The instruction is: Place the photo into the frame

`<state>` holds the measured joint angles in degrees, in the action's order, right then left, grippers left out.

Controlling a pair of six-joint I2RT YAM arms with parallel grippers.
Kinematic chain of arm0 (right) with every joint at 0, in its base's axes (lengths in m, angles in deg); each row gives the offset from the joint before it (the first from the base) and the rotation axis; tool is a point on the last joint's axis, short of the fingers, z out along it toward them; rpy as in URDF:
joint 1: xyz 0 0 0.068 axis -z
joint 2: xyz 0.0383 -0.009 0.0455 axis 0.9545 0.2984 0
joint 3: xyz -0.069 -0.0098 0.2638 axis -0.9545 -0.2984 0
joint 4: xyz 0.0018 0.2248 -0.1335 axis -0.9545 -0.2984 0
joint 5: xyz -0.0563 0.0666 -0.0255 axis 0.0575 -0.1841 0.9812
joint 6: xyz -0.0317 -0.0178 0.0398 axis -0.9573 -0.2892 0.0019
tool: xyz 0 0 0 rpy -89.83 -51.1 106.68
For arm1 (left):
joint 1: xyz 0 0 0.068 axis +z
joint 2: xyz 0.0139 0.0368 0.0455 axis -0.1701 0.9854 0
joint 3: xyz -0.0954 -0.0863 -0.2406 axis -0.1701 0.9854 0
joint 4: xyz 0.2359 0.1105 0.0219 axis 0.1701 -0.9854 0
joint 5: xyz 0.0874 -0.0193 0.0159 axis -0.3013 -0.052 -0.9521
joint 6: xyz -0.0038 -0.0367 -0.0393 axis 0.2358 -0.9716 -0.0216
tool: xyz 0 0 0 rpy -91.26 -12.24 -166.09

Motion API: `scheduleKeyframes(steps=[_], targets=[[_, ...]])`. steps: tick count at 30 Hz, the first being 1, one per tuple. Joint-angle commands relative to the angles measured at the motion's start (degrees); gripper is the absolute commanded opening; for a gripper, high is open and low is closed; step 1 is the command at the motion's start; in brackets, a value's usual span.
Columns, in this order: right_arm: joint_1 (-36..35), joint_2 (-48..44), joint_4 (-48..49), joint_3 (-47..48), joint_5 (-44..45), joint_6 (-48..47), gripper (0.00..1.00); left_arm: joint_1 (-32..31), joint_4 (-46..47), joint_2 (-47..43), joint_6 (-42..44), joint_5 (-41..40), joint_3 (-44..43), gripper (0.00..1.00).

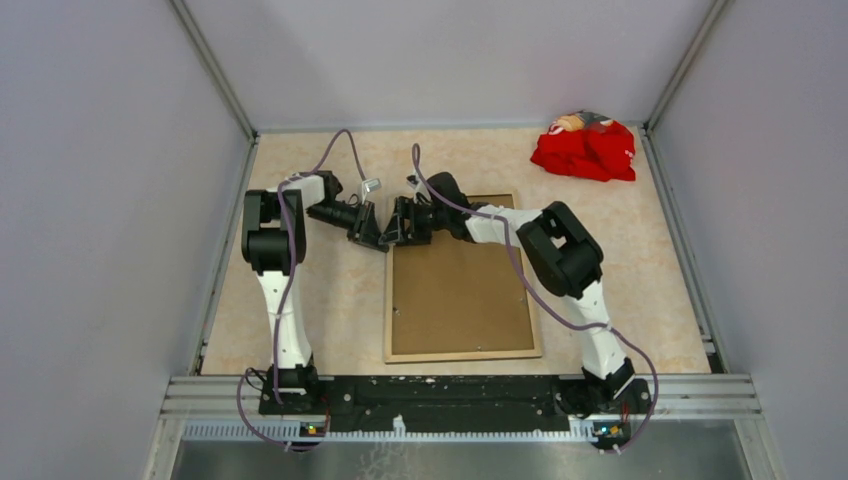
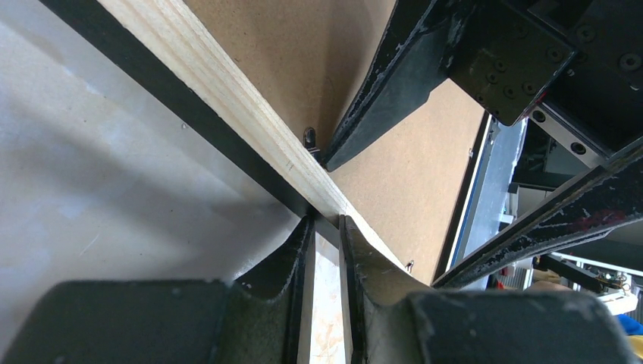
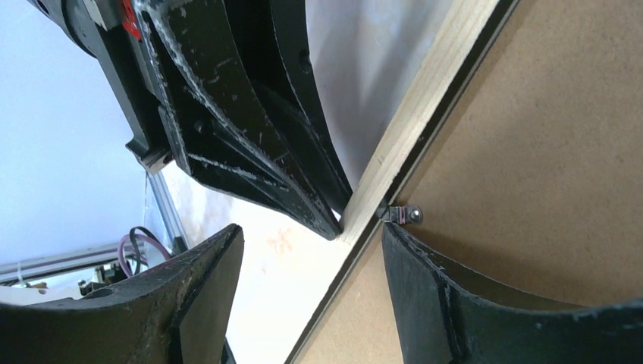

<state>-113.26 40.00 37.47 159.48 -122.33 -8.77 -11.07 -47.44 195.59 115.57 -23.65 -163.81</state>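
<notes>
The frame (image 1: 388, 300) lies back up on the table, its tan wood rim (image 2: 227, 98) around a brown backing board (image 1: 460, 290). The photo is hidden. My left gripper (image 1: 383, 240) is at the frame's left side, short of the far corner, shut on the wood rim, which sits between its fingertips (image 2: 326, 220). My right gripper (image 1: 393, 231) faces it from the board side and is open (image 3: 312, 231), straddling the rim (image 3: 425, 91). Its right finger (image 3: 425, 288) rests on the board (image 3: 546, 152) just below a small metal tab (image 3: 402, 215).
A crumpled red cloth (image 1: 585, 148) lies at the far right corner. Grey walls enclose the table on three sides. A metal rail (image 1: 460, 385) with both arm bases runs along the near edge, close to the frame's near side.
</notes>
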Motion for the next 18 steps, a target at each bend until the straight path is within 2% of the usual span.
scheduleKeyframes(steps=[1,11,18], targets=[[-0.72,2.75,1.36,2.22,0.83,0.75,0.68,-0.74,0.74,-0.96,0.36,1.09,1.25,0.22],[-0.71,2.93,1.99,2.84,0.64,1.70,0.67,-0.74,0.28,-1.54,0.98,0.73,1.67,0.22],[2.11,-8.35,1.93,-2.24,0.02,1.81,0.71,-0.25,-2.55,-2.89,3.55,-0.26,1.04,0.24]])
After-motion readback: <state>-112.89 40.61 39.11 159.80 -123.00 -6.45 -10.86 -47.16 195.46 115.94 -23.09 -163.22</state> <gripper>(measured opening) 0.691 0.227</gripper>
